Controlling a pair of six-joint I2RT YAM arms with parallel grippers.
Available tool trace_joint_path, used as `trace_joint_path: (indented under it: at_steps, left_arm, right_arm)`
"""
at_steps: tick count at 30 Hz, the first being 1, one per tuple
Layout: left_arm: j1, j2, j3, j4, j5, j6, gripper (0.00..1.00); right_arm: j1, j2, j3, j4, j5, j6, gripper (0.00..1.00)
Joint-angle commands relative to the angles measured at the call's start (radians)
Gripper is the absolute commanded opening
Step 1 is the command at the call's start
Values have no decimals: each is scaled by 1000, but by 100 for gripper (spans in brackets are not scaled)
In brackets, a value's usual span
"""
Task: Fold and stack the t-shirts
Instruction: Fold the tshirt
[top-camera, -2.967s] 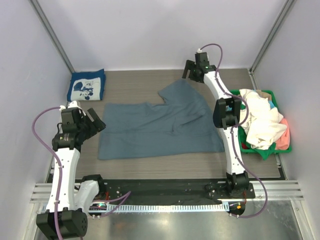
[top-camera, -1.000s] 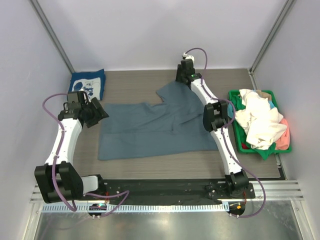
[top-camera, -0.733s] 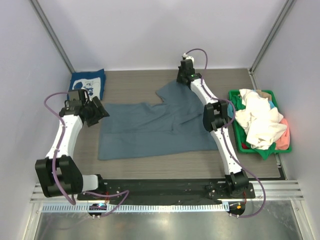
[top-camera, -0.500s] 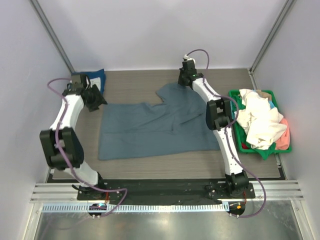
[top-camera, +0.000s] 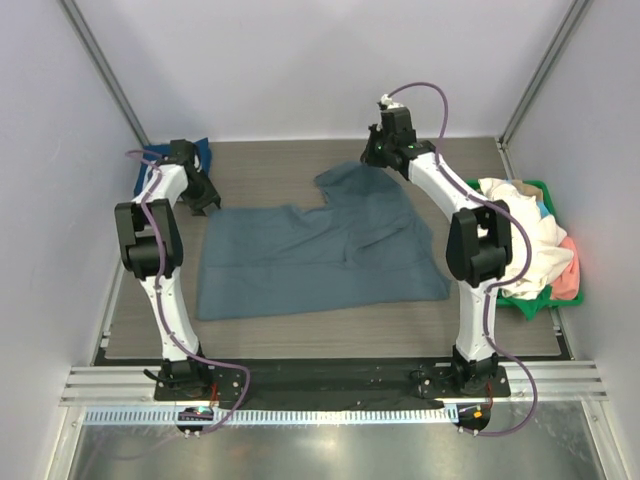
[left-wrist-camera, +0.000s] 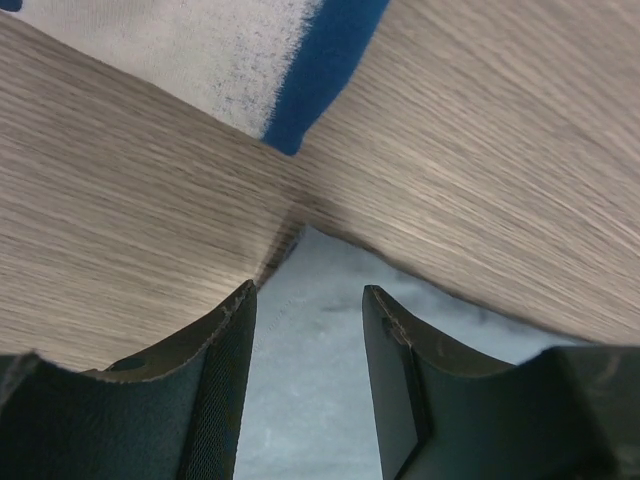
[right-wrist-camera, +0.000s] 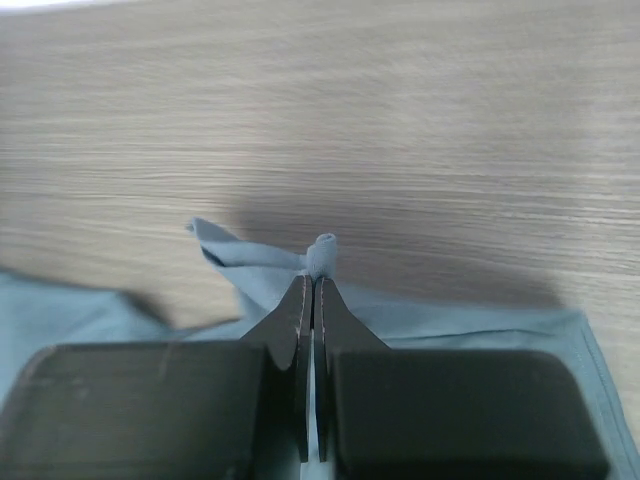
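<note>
A slate-blue t-shirt (top-camera: 320, 250) lies spread flat mid-table. My right gripper (top-camera: 377, 160) is at its far edge, shut on a small bunched fold of the cloth (right-wrist-camera: 321, 250), and its tips (right-wrist-camera: 313, 282) meet with no gap. At the shirt's far left corner, my left gripper (top-camera: 205, 200) stands open. Its fingers (left-wrist-camera: 215, 400) straddle the blue corner (left-wrist-camera: 300, 370) without pinching it. A folded navy t-shirt with a white print (left-wrist-camera: 250, 50) lies just beyond, mostly hidden by the left arm (top-camera: 203, 152) in the top view.
A green basket (top-camera: 533, 303) at the right edge holds a heap of white, cream and pink t-shirts (top-camera: 530, 240). Both arms reach far across the table. The enclosure walls stand close at the back and sides.
The left arm swung away from me to the shirt's far left corner, its fingers narrowing. The right gripper shut on the shirt's far edge and rose.
</note>
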Motion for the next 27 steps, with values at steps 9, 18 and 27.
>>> trace_joint_path:
  at_steps: [9, 18, 27]
  left_arm:
    - [-34, 26, 43, -7, -98, 6, 48]
    - [-37, 71, 68, 18, -81, 15, 46]
    - [-33, 77, 74, 44, -64, 40, 43]
  right_arm:
    - [10, -156, -174, 116, -47, 35, 1]
    - [10, -187, -233, 132, -66, 42, 1]
    - [10, -207, -276, 138, -78, 42, 2]
